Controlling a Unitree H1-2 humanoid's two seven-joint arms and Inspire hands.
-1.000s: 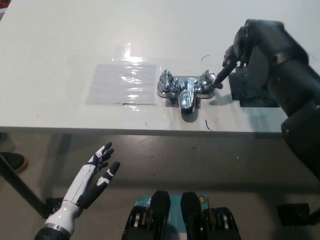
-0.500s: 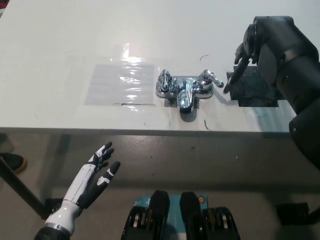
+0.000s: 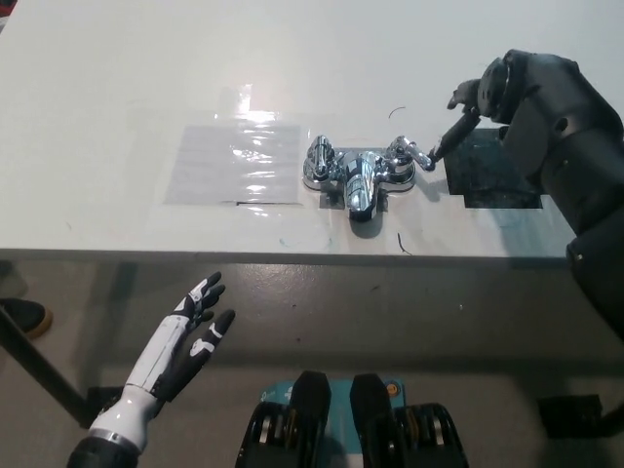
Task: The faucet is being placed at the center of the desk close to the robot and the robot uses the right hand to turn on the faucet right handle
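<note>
We see the white worktop [image 3: 117, 88] carrying the faucet [image 3: 359, 174] close to its near edge, about midway along it; we judge it is set there so both levers fall within the robot's reach. A clear taped sheet [image 3: 234, 161] lies just left of the faucet and a dark patch [image 3: 492, 171] just right of it; what either is for, we cannot tell. The black right hand [image 3: 478, 102] hangs above and to the right of the faucet, holding nothing, its fingers [image 3: 450, 135] apart; one reaches down towards the faucet, and we read this as a stance for nudging a lever, not gripping it. The white left hand [image 3: 185, 336] rests below and left of the faucet, off the worktop, spread and empty, clear of the work. The right handle [image 3: 409, 154] juts out from the faucet's right side; the fingertip sits at its outer end, touching or just short of it.
</note>
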